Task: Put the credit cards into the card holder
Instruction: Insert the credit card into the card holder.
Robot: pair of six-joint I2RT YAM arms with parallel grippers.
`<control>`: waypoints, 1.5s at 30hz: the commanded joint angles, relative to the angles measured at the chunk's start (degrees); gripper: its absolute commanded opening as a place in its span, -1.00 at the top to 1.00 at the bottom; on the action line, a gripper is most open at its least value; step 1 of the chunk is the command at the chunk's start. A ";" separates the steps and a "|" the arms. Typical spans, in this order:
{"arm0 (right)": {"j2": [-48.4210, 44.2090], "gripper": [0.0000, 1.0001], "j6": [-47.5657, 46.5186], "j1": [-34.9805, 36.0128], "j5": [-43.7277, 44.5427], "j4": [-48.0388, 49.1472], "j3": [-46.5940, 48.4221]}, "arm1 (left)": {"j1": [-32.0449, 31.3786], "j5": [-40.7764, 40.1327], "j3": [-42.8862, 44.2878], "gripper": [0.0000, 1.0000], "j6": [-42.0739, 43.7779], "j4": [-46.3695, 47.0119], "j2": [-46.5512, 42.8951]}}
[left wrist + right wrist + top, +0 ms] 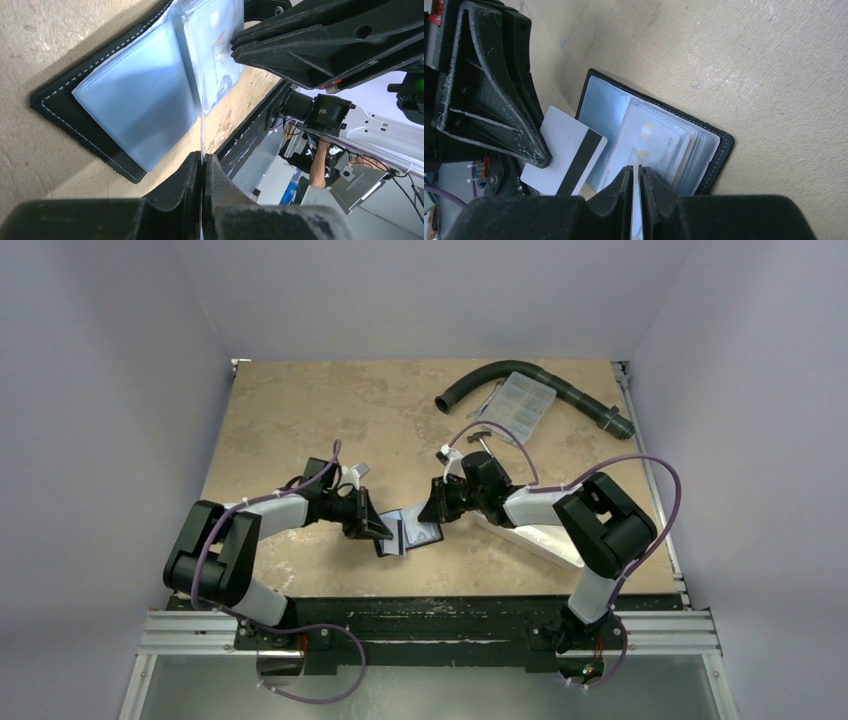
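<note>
The black card holder (412, 536) lies open on the table between my two grippers, its pale blue sleeves (135, 100) facing up. My left gripper (203, 159) is shut on a white credit card with a black stripe (569, 155), seen edge-on in the left wrist view (202, 125), at the holder's left edge. My right gripper (638, 169) is slightly open around a clear sleeve page of the holder (704, 150). A card with gold marks (649, 142) sits inside a sleeve. In the top view the left gripper (380, 532) and right gripper (432, 512) are close together.
A white tray (535, 543) lies under the right arm. A clear compartment box (520, 403) and a curved black hose (560, 385) lie at the back right. The table's front edge is just in front of the holder.
</note>
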 commanded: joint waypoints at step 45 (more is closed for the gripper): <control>3.53 0.66 -1.98 0.10 1.19 -3.10 -0.22 | -1.81 3.19 -2.17 1.00 -2.35 9.83 4.74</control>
